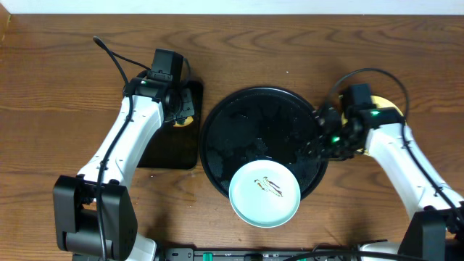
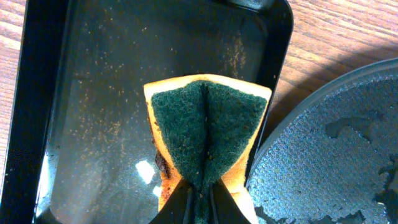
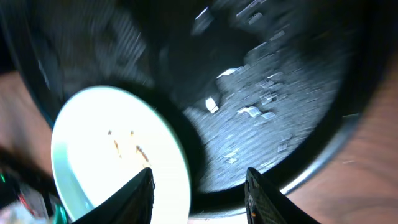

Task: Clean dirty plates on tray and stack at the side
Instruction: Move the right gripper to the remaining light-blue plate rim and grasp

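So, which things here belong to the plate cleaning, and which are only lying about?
Job:
streaked mint plate
round black tray
scouring sponge, in the left gripper

Lying about:
rectangular black tray

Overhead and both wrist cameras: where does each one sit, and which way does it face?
Overhead: above the table, facing straight down; the left arm and right arm show.
Left wrist: faces down past the left gripper, shut on the sponge over the rectangular tray.
Right wrist: faces down past the open right gripper onto the round tray.
Overhead and right wrist share the streaked plate at that tray's rim.
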`<state>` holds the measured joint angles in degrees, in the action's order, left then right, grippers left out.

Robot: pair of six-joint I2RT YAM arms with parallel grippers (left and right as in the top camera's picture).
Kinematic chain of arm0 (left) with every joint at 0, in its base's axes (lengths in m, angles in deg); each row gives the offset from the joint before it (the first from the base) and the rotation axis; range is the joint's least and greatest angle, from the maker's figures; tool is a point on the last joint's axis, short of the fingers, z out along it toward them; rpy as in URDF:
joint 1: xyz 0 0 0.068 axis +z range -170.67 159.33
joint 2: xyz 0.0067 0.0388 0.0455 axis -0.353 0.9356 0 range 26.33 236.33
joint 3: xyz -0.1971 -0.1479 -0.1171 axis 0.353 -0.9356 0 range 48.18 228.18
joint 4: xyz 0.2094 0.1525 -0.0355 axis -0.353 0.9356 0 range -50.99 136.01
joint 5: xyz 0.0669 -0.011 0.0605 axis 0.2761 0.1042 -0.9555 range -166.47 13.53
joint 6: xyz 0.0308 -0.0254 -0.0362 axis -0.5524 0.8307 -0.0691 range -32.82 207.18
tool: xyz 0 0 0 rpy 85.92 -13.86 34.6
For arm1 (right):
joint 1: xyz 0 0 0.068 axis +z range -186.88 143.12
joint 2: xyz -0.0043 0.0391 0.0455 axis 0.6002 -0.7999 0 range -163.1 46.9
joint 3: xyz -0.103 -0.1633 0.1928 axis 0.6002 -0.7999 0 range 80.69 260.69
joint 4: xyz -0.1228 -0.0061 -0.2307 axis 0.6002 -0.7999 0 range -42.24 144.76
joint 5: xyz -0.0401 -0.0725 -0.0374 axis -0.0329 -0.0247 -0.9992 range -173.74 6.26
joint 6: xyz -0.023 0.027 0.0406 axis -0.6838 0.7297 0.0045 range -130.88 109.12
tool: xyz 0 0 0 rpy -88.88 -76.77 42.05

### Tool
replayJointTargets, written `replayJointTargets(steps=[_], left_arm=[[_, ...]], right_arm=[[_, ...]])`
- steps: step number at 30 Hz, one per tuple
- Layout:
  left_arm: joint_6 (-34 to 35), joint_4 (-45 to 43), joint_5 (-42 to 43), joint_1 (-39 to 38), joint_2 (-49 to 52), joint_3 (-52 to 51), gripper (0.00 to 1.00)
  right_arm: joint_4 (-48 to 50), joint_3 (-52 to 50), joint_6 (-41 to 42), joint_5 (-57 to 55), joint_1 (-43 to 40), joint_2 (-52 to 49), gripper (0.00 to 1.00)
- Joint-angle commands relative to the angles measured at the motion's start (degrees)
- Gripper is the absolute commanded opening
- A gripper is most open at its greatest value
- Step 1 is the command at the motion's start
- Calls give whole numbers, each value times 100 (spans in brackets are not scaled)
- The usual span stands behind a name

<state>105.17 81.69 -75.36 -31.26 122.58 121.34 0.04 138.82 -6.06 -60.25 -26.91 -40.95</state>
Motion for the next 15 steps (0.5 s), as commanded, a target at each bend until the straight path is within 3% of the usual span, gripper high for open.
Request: replayJointTargets(steps=[1, 9, 15], left_arm=[[-28, 17, -48, 13, -2, -9, 8], [-31, 17, -48, 13, -2, -9, 8], [-28, 17, -48, 13, -2, -9, 8]], right_arm=[[-57, -219, 210, -393, 420, -17, 45], [365, -1051, 767, -522, 868, -17, 39], [726, -1451, 992, -350, 957, -17, 29]])
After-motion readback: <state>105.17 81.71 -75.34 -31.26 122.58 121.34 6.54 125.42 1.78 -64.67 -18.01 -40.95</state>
